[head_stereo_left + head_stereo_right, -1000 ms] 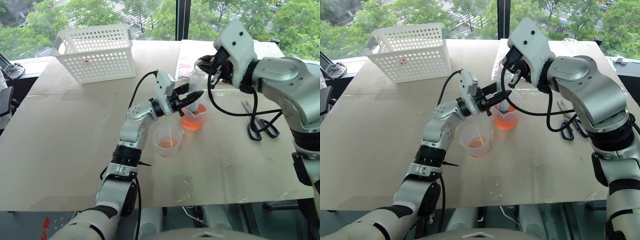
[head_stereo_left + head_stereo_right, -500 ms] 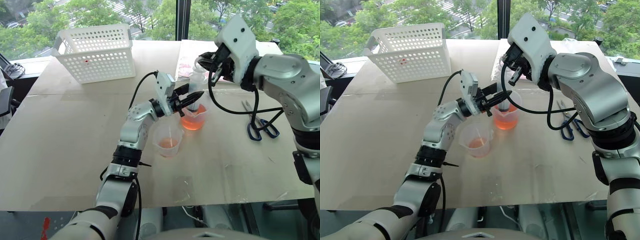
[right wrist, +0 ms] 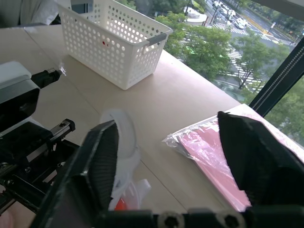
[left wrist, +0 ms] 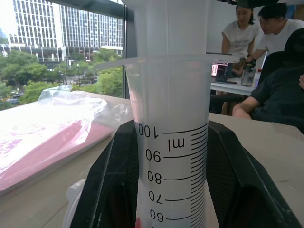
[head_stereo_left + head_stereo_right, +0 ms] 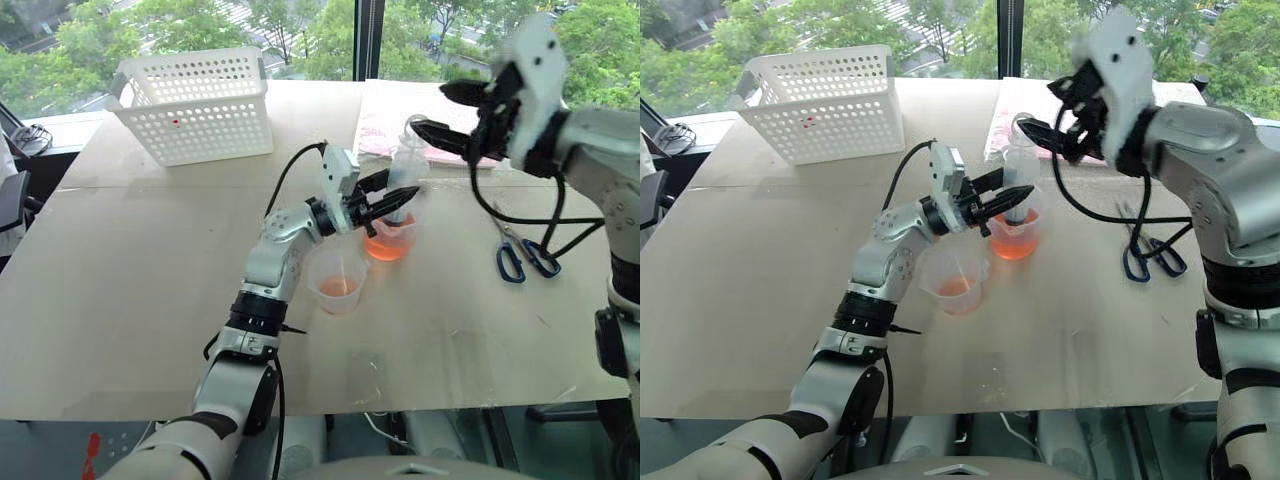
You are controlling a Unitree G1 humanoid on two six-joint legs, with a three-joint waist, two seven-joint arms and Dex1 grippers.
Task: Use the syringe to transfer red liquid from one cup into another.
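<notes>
In the head views, the right gripper (image 5: 440, 110) has let go of the top of the syringe (image 5: 400, 180) since a second ago and drawn off to the robot's right; its two black fingers now stand wide apart with nothing between them, just beside the ring-shaped thumb loop. The left gripper (image 5: 1012, 195) has not shifted: it stays clamped on the barrel of the syringe, which stands upright with its lower end in the spouted cup (image 5: 390, 238) that holds the red liquid (image 5: 388, 245). The smaller cup (image 5: 338, 280) sits just beside it, nearer the robot, with a little red liquid in its bottom. A white basket (image 5: 195, 105) stands well apart at the far left of the table (image 5: 130, 260), and blue-handled scissors (image 5: 522, 255) lie to the right. In the left wrist view, the fingers (image 4: 114, 185) press on both sides of the clear barrel, its printed scale between them. In the right wrist view, the thumb loop (image 3: 121, 130) sits at the left finger, partly hidden behind it, and a pink packet (image 3: 209, 152) lies beyond.
</notes>
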